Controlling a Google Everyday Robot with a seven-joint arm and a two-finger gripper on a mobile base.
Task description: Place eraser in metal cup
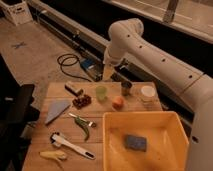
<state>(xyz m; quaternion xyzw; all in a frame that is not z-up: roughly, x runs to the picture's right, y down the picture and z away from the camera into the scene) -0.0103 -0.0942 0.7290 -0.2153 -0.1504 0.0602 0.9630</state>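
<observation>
The eraser (73, 88), a small tan block with a dark face, lies at the back left of the wooden table (100, 117). The metal cup (126, 88), small and grey, stands at the back edge right of centre. My gripper (107, 74) hangs from the white arm above the back edge. It is high over the pale green cup (101, 93), between the eraser and the metal cup. It stands open and carries nothing.
A white round container (147, 92) stands right of the metal cup, with an orange fruit (118, 102) in front. Grapes (82, 101), a grey cloth (56, 110), a green pepper (82, 125), a white brush (70, 146) and a banana (52, 155) lie left. A yellow bin (165, 125) holds a blue sponge (135, 142).
</observation>
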